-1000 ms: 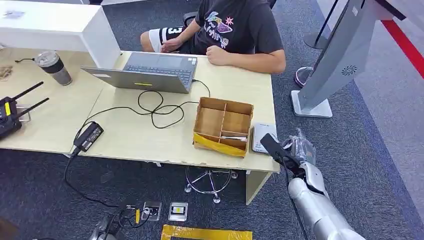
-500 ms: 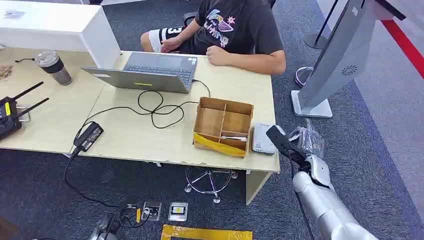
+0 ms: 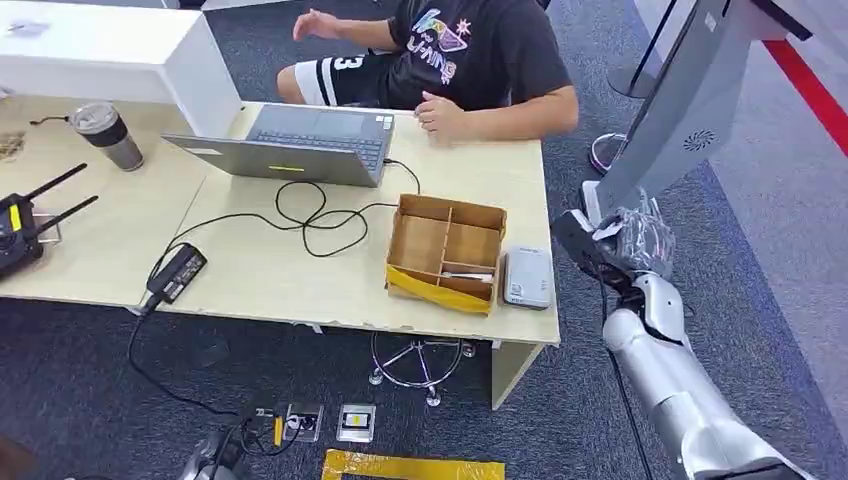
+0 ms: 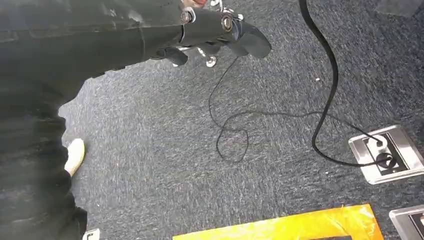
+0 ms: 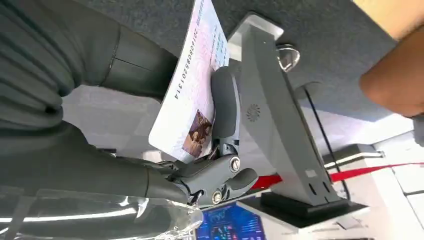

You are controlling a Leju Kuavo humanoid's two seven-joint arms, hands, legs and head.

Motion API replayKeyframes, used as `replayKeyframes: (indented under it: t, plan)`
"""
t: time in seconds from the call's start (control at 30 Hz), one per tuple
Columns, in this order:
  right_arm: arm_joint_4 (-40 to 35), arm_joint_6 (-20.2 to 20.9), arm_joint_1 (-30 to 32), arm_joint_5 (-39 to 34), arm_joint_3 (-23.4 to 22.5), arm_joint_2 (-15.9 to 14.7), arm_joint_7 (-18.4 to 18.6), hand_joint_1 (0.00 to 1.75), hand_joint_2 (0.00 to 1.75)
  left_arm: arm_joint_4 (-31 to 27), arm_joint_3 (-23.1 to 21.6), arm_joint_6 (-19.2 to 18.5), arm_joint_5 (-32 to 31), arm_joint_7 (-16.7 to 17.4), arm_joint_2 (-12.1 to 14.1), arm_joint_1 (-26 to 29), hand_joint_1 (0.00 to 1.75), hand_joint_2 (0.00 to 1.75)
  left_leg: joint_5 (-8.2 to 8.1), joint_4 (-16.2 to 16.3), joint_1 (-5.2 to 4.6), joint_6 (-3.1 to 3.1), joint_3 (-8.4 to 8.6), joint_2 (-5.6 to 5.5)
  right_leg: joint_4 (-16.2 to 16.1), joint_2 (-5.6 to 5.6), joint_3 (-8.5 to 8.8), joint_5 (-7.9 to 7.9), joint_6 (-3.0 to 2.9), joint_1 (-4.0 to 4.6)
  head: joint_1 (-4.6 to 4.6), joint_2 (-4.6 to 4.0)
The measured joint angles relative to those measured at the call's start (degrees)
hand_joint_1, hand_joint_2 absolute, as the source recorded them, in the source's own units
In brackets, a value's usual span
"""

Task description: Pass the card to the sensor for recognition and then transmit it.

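Right hand: I see my right hand (image 3: 622, 243) raised off the right end of the counter (image 3: 300, 265), beside the base of the grey kiosk (image 3: 680, 110). It grips the card (image 5: 192, 82) between the thick thumb and the darker fingers (image 5: 225, 107).
Card: In the right wrist view I read it as a white card with a printed number along one edge and a small picture near one corner. It is held flat against the fingers, in the air, apart from the counter.
Left hand: In the left wrist view my left hand (image 4: 215, 30) hangs over the dark carpet (image 4: 200, 165). Its fingers are curled in and I see nothing in them.
Sensor: A small grey reader (image 3: 527, 277) lies flat on the counter, just beside the right wall of the cardboard box (image 3: 446, 252). My right hand is well apart from it.
Cardboard box: It has inner dividers and yellow tape on its near wall.
Person: A person in a dark printed shirt (image 3: 470, 55) sits at the far side of the counter, one forearm resting on it.
Other items: An open laptop (image 3: 300, 145), a looped black cable (image 3: 310, 215), a power adapter (image 3: 177, 272) and a lidded cup (image 3: 105, 133) are on the counter.
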Motion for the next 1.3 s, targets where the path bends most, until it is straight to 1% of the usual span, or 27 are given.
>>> replayKeyframes:
  t: [0.07,0.23,0.43,0.67,0.87,1.3]
  plan:
    - [-0.3,1.0,-0.2,-0.2,0.0,0.2,-0.6,1.75,1.75,0.0,0.0,0.0,0.0,0.0,0.0,0.0,0.00,1.75,0.00,0.0,0.00,0.00,0.00,-0.01,0.0,-0.01,0.02,0.00,0.00,0.00,0.00,0.02]
    - [-1.1,4.3,-0.1,-0.5,0.0,1.7,-2.1,1.75,1.75,0.0,0.0,0.0,0.0,0.0,-0.1,0.0,0.00,1.75,0.00,0.0,0.00,0.00,0.00,0.00,0.0,0.01,0.00,0.00,0.00,0.00,0.00,0.00]
    - [-1.1,6.1,0.4,0.0,0.2,3.9,-3.1,1.75,1.75,0.0,0.0,0.0,0.1,0.0,-0.1,0.0,0.00,1.75,0.00,0.0,0.01,0.00,0.00,0.00,0.0,-0.01,0.00,0.00,0.00,0.01,0.00,0.00]
    - [-1.1,7.9,1.5,0.7,0.3,5.8,-3.2,1.75,1.75,0.0,0.0,0.0,0.2,0.0,-0.2,0.0,0.00,1.75,0.00,0.0,0.01,0.00,0.00,0.00,0.0,-0.01,0.00,0.00,0.00,0.01,0.02,0.02]
    - [-1.1,8.8,3.2,1.8,0.3,6.7,-2.0,1.75,1.75,0.0,0.0,0.1,0.2,0.0,-0.3,0.1,0.00,1.75,0.00,0.0,0.01,0.00,-0.01,0.00,0.0,-0.01,0.00,0.00,0.00,0.01,0.00,0.00]
    - [-1.1,8.9,4.6,2.1,0.3,6.8,-1.7,1.75,1.75,0.0,0.0,0.1,0.2,0.0,-0.3,0.2,0.00,1.75,0.00,0.0,0.01,0.00,-0.01,-0.01,0.0,-0.01,0.00,0.00,0.00,0.01,0.00,0.02]
